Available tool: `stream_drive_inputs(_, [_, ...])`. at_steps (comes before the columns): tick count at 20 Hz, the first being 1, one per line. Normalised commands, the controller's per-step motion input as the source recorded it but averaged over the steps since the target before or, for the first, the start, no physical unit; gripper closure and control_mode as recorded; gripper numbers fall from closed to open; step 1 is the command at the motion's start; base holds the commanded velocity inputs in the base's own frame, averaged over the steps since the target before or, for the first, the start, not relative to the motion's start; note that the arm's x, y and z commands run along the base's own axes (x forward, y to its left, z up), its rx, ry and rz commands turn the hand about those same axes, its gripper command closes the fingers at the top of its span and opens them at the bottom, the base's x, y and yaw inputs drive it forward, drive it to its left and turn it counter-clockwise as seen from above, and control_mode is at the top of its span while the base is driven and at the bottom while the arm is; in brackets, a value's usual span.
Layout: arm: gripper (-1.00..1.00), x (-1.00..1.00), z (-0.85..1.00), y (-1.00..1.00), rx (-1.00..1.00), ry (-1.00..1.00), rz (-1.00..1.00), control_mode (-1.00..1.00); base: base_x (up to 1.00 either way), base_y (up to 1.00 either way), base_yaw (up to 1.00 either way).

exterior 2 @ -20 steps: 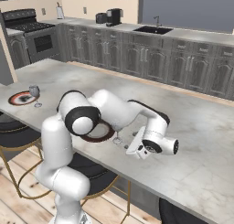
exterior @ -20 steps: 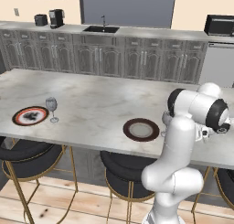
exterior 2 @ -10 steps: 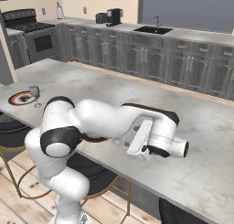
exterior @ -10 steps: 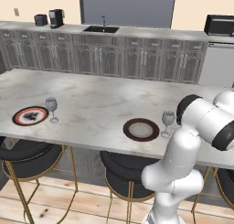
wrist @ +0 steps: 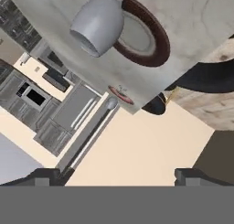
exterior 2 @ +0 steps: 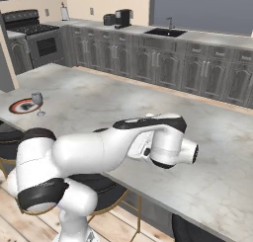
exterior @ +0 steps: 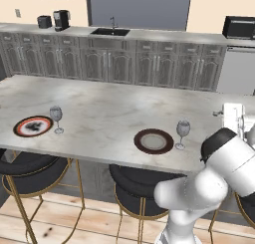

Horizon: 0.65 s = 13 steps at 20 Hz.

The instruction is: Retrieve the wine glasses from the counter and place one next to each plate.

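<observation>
Two clear wine glasses stand upright on the marble counter (exterior: pixel 109 106). One wine glass (exterior: pixel 56 117) is just right of the red-orange plate (exterior: pixel 32 126). The other wine glass (exterior: pixel 183 131) is just right of the dark brown plate (exterior: pixel 154 141). My hand (exterior: pixel 232 117) hovers at the counter's right end, well clear of that glass. In the rolled hand view my gripper (wrist: pixel 117 176) is open with nothing between its fingertips (wrist: pixel 44 176). That view looks back at the near glass (wrist: pixel 98 28), the brown plate (wrist: pixel 148 40) and the far red plate (wrist: pixel 120 94).
Black round stools (exterior: pixel 30 168) on gold legs stand under the counter's front edge. Along the back wall run dark cabinets with a sink (exterior: pixel 111 32), a coffee machine (exterior: pixel 61 20) and a microwave (exterior: pixel 239 27). A stove (exterior 2: pixel 35 34) is at the far left.
My arm has swung right and back, away from the glass beside the brown plate, which now stands uncovered. The jaws stayed open. Glasses and plates have not moved.
</observation>
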Motion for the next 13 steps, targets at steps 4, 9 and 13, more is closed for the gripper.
stream_drive_inputs(4, [-1.0,0.0,0.32,0.93,0.0,-0.29,-0.01,-1.0,0.0,0.0,0.0])
stream_drive_inputs(9, [-1.0,0.0,0.28,1.0,0.0,-0.28,-0.03,-1.0,0.0,0.0,0.0])
stream_drive_inputs(13, [-1.0,0.0,0.26,0.96,0.0,-0.29,-0.01,-1.0,0.0,0.0,0.0])
